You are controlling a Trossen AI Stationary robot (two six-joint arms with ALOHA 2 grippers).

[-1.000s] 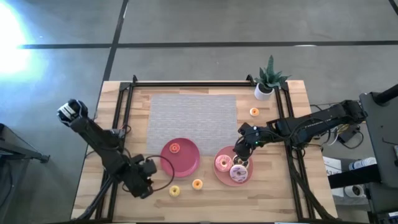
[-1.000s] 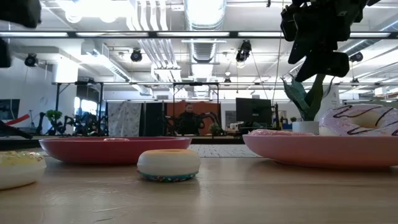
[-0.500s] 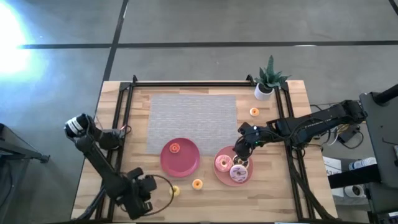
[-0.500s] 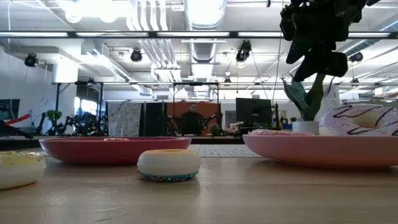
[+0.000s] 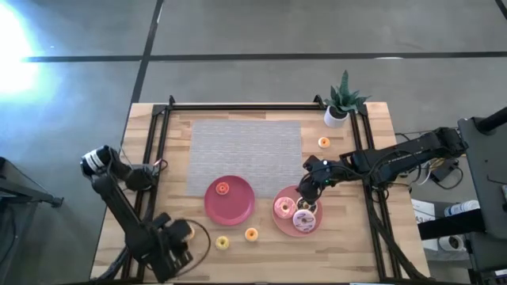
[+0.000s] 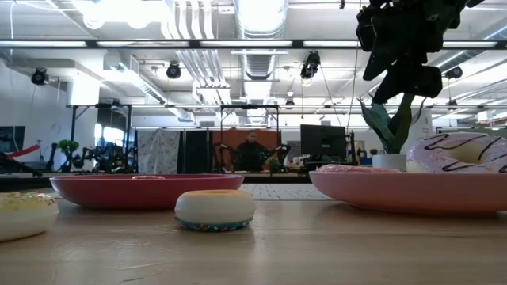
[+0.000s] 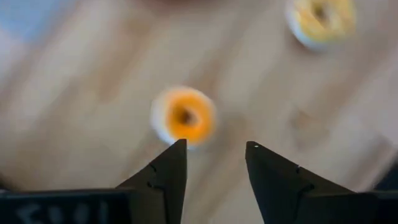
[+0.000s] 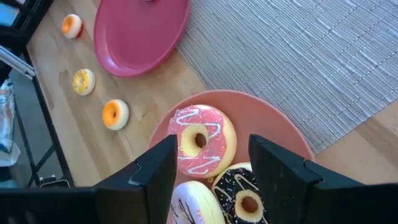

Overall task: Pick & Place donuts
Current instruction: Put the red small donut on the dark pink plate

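Pink donut (image 8: pixel 200 140) just beyond open, empty right pincer (image 8: pixel 211 163).

My left arm bends low toward the table's near left corner, its left gripper (image 7: pixel 214 163) spread open and holding nothing; my right arm reaches inward, its right gripper (image 8: pixel 210 163) hovering open, pointed down.

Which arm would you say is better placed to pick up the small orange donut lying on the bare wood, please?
The left, probably: its open claw points at the orange donut, while the right claw hangs over the plate.
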